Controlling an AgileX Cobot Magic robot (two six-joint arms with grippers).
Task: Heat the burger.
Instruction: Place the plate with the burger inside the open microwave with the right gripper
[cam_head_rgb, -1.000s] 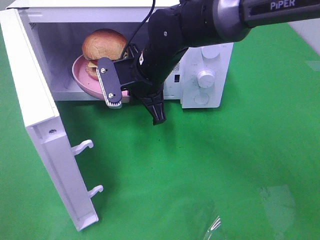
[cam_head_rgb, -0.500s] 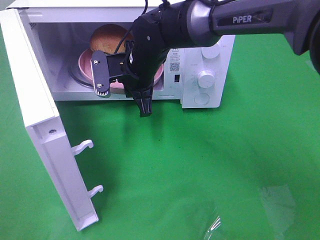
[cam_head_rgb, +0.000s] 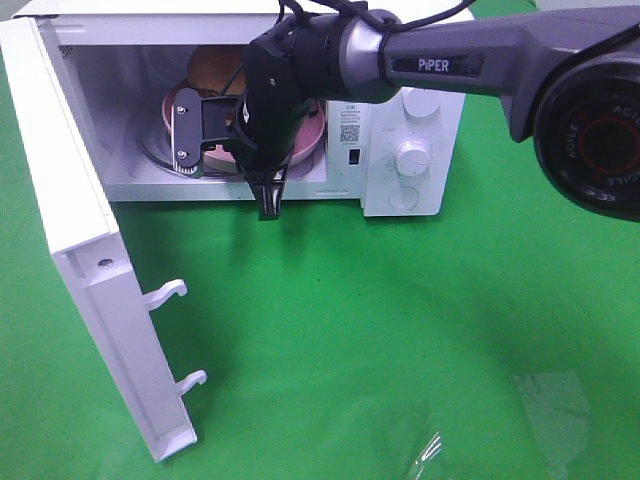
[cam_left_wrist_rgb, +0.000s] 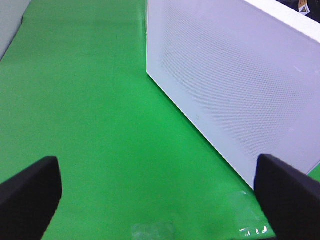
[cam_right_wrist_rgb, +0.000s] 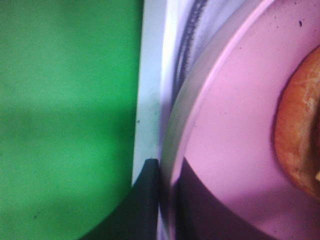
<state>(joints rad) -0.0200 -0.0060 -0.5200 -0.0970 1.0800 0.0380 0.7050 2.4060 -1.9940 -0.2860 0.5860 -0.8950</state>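
Observation:
The burger (cam_head_rgb: 212, 68) sits on a round pink plate (cam_head_rgb: 312, 135) inside the open white microwave (cam_head_rgb: 425, 60); only its golden-brown bun shows, behind my right arm. My right gripper (cam_head_rgb: 232, 172) reaches into the cavity and is shut on the plate's near rim. In the right wrist view the gripper (cam_right_wrist_rgb: 167, 200) pinches the plate (cam_right_wrist_rgb: 235, 125) edge, with the burger (cam_right_wrist_rgb: 300, 135) at the side. I cannot tell whether the plate rests on the turntable. My left gripper (cam_left_wrist_rgb: 160, 200) is open and empty over the green cloth, outside the microwave door (cam_left_wrist_rgb: 235, 85).
The microwave door (cam_head_rgb: 70, 230) swings open to the left, with two latch hooks (cam_head_rgb: 165, 293) sticking out. Two white knobs (cam_head_rgb: 412, 155) are on the control panel. Green cloth (cam_head_rgb: 400, 330) covers the table in front. A clear plastic scrap (cam_head_rgb: 430, 450) lies near the front edge.
My right gripper has carried the plate and burger farther back and left into the microwave cavity. The door has not moved.

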